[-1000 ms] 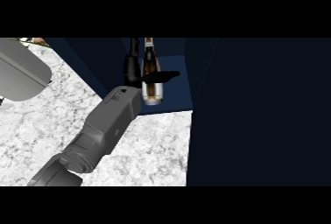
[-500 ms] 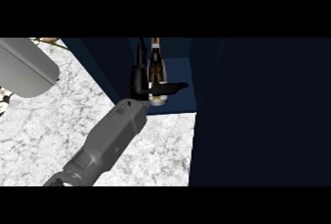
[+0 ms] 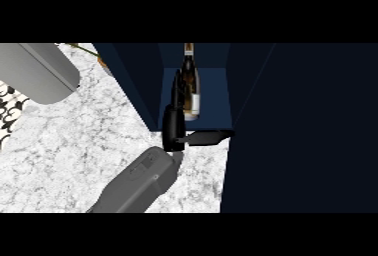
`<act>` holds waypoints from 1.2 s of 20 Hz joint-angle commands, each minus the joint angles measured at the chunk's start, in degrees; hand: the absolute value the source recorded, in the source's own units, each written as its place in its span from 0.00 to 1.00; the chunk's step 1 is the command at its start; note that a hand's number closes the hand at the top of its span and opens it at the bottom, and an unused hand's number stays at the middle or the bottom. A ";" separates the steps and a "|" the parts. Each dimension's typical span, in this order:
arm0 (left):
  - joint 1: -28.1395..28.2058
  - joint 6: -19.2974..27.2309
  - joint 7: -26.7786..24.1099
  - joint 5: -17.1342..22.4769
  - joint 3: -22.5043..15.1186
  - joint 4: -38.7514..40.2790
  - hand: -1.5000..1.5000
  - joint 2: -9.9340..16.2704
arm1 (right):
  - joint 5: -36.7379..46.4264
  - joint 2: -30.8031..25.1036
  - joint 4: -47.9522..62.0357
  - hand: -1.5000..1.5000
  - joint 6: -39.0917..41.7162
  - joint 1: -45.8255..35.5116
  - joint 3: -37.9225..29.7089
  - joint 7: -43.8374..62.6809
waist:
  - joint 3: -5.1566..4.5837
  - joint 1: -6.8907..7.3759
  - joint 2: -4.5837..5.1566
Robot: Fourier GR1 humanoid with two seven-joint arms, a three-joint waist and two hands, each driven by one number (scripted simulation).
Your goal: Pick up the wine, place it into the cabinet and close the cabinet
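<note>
Item 1: left robot hand (image 3: pixel 176 131), released, fingers straight alongside the bottle, thumb splayed right. Item 2: wine (image 3: pixel 190 90), just beyond the fingers, standing inside the cabinet (image 3: pixel 295 125). Likely heavy, rigid, slick, breakable glass; best taken around its broad body. Grey object (image 3: pixel 37 70) far left.

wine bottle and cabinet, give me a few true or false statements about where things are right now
1. The wine bottle stands inside the dark blue cabinet. True.
2. The left hand is at the cabinet's opening, beside the bottle. True.
3. The bottle lies flat on the marble counter. False: it is upright in the cabinet.
4. The cabinet is closed. False: its inside shows, with the bottle in it.
5. A grey object shows at the upper left. True.
</note>
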 commanded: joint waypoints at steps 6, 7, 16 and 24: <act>16.03 4.72 7.15 -6.54 -8.49 -27.16 0.00 5.61 | -1.46 -0.29 -3.71 0.00 -1.44 1.02 -2.42 1.94 | 0.00 0.93 -0.05; 20.23 2.35 5.79 -5.99 -9.12 -29.33 0.00 7.73 | -1.17 -1.17 -3.26 0.00 -1.59 0.48 -2.88 2.65 | -0.01 1.06 -0.05; 36.77 6.09 6.99 -12.13 -13.22 -49.07 1.00 19.04 | -6.98 -4.02 -3.34 0.00 6.24 7.09 -8.82 -0.21 | 0.03 0.52 -0.07; 43.78 -3.41 4.25 -10.41 -9.24 -52.41 1.00 29.39 | -7.06 -10.15 -5.51 1.00 18.87 10.55 -4.70 -0.43 | -0.02 0.30 -0.09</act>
